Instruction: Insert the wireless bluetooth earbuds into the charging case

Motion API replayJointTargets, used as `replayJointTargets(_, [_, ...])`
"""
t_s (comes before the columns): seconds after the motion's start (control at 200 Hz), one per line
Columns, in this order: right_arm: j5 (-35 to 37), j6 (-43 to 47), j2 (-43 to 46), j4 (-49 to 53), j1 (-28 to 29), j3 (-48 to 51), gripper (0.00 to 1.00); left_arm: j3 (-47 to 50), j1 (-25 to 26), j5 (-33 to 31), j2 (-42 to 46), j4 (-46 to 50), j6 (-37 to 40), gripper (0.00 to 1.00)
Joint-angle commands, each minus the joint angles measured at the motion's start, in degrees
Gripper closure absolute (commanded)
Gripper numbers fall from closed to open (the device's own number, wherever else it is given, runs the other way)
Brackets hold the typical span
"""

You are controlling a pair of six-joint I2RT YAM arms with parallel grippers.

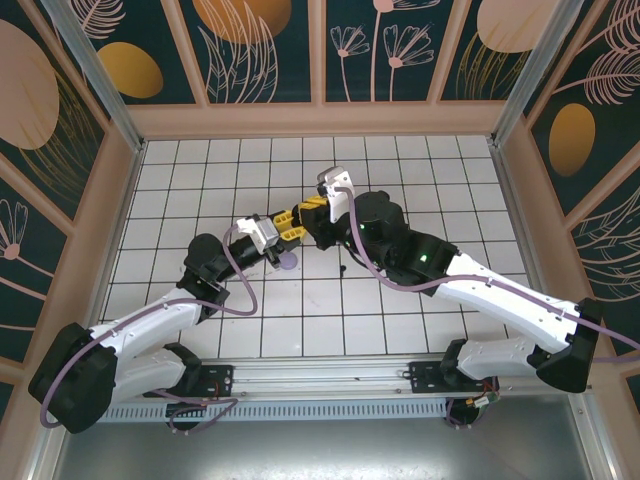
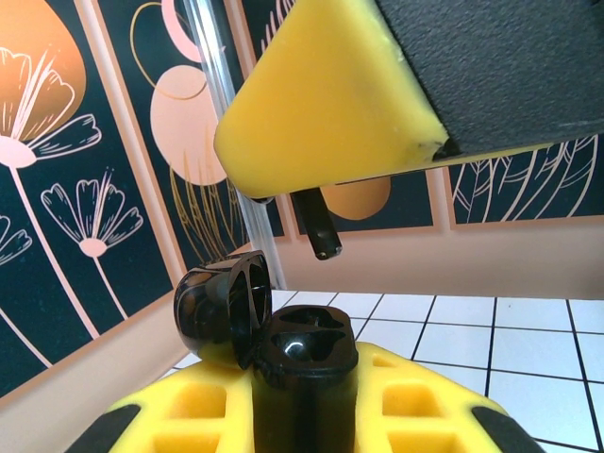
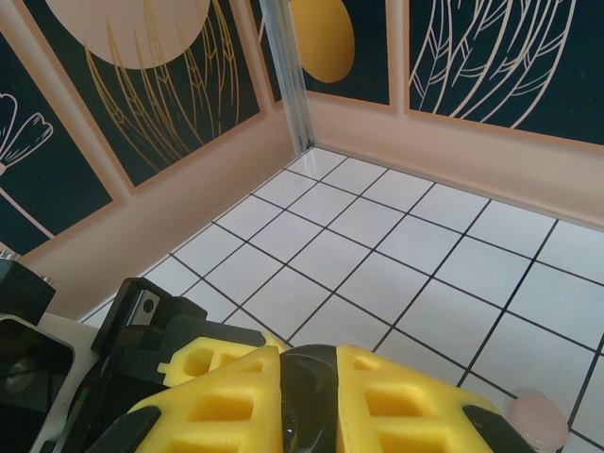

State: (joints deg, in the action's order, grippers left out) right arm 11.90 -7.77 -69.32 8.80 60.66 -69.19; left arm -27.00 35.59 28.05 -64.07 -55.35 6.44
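Left wrist: left tool [image 2: 304, 415] clamps open case [image 2: 304, 351]; right tool [image 3: 307, 401] pinches half-hidden earbud [image 2: 318, 231]

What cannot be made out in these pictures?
- Black earbud: left wrist view, top hidden by yellow finger.
- Charging case: left wrist view, bottom cut by the edge.
- Pale pink object: right wrist view, blurred.
- Light purple object: top view, too small to identify.

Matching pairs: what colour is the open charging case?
Glossy black charging case, best in the left wrist view.
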Motion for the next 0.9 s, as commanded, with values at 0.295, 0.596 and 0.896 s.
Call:
replayJointTargets(0.295, [-1.1,-1.1,-0.7,-2.9,0.5,2.1,0.84,-2.2,0.4,1.7,1.4,-3.4,-2.4,1.0])
replayJointTargets(0.596, [-0.7,-0.9,-1.6,-3.3,0.5,1.6,0.84,-2.6,0.4,2.8,1.6,-3.0,-3.3,1.0])
replayJointTargets(0.896, [-1.0,-0.1,-3.1,-2.6,0.5,1.7,0.85,-3.0,0.4,3.0,1.8,-2.1,-3.5,1.0])
